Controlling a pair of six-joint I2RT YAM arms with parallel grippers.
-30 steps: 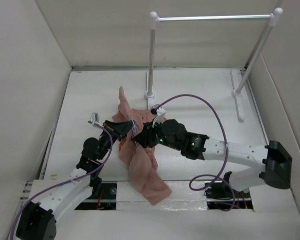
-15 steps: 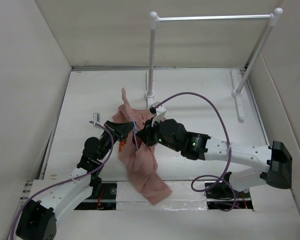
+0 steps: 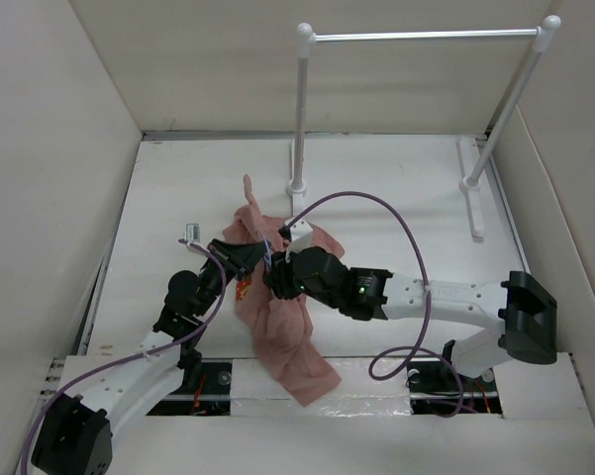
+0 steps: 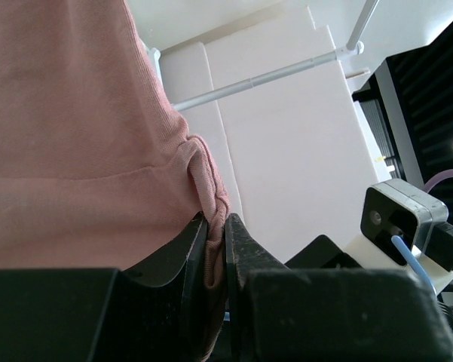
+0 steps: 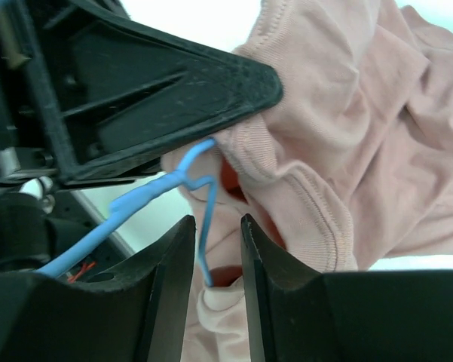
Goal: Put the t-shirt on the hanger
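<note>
Top external view: at centre-left of the frame we see the left gripper (image 3: 249, 259) clamped on a fold of the t-shirt (image 3: 287, 341), which spreads crumpled over the table (image 3: 178, 188) from mid-frame down to the lower centre. Just to its right, a short blue length of the hanger (image 3: 268, 253) shows above the cloth, and the right gripper (image 3: 277, 279) meets it there. Left wrist view: both fingers pinch a pink seam. Right wrist view: we find the jaws slightly parted, with the blue wire running between them unpinched. The rack (image 3: 304, 109) stands at upper right.
</note>
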